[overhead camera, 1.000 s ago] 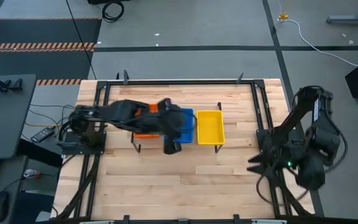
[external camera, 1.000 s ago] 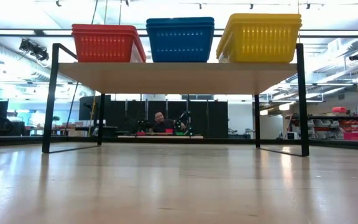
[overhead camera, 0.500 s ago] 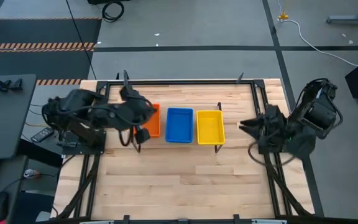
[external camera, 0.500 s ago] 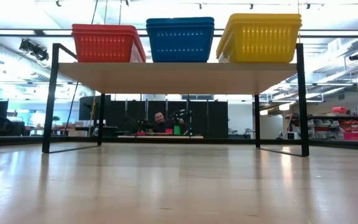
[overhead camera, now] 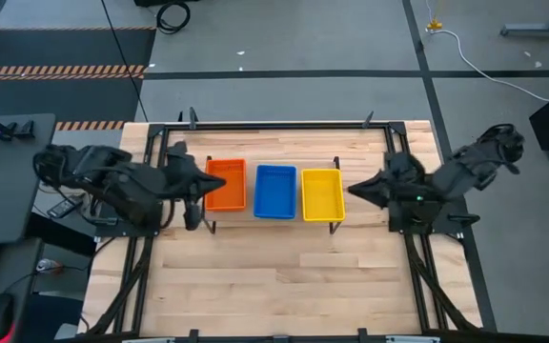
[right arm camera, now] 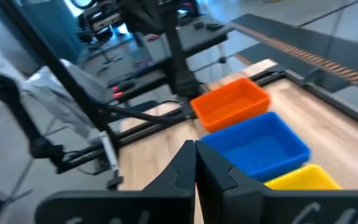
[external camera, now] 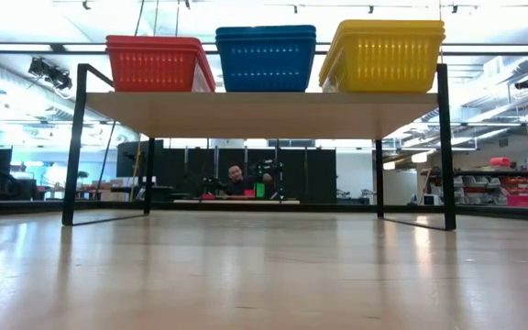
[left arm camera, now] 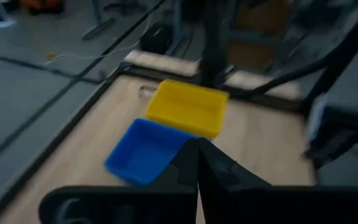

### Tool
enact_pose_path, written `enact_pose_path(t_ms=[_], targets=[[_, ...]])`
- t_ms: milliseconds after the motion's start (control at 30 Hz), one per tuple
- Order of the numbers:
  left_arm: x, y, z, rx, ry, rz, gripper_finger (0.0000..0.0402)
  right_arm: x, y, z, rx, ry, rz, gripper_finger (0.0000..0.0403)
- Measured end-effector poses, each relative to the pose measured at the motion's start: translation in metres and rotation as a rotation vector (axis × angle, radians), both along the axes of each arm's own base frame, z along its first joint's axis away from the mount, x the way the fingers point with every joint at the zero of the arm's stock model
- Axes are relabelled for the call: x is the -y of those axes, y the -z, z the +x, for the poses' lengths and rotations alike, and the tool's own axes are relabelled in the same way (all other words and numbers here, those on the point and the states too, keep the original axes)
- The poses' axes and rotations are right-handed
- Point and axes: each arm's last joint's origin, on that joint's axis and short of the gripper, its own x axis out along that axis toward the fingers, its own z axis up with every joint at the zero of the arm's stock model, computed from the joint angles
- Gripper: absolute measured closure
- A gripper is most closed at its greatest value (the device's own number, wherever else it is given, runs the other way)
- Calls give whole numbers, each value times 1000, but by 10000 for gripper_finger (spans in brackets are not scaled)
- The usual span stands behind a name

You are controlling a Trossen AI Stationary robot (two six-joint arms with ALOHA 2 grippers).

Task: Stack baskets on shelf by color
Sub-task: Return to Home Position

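A low light-wood shelf [external camera: 264,114] on thin black metal legs stands on the far half of the pale wooden surface [overhead camera: 274,276], about midway between its left and right edges. Three nested stacks sit side by side in a row on the shelf board. Shallow rectangular orange plastic baskets [overhead camera: 227,184] with mesh walls are toward the surface's left edge. Blue plastic baskets [overhead camera: 275,191] of the same shape are in the middle, and yellow plastic baskets [overhead camera: 322,194] are toward the right edge. Each pile is of a single colour. In the low view each stack shows several rims, one inside another; the yellow rim shows highest and the orange lowest.

The left hand [overhead camera: 198,186] is at the shelf's left end, its fingertips above the left part of the orange plastic baskets. Its wrist view shows the two dark fingers pressed together to a point, pinching nothing. The left arm folds back toward the left edge of the surface.

The right hand [overhead camera: 354,191] is off the shelf's right end, near the yellow plastic baskets without touching them, and points toward them. Its fingers too are pressed together and empty. The right arm reaches back over the right edge of the surface.

In the low view, under the shelf board, a person [external camera: 235,176] shows far off in the room beyond the surface.
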Motion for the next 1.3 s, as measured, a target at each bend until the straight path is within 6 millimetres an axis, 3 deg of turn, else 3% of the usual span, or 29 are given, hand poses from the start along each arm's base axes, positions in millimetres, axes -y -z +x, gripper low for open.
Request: enact_pose_path(t_ms=[233,500,667,800,967,1067,1300], targets=[[-16,29,-35,196,42,-126,400,23,33,19,145,-85,129,398],[-30,76,-68,265,26,-164,400,60,82,29,361,-45,244,399],[-40,102,-96,297,56,-182,400,81,90,20,473,42,210,399],[-50,118,-121,404,67,-192,400,97,95,17,447,70,216,399],[-57,156,-138,438,62,-213,400,113,107,16,405,68,204,399],[-58,173,-141,468,52,-265,400,119,114,5,412,110,192,399],[-60,192,-146,495,55,-234,400,119,132,-41,538,245,151,399]])
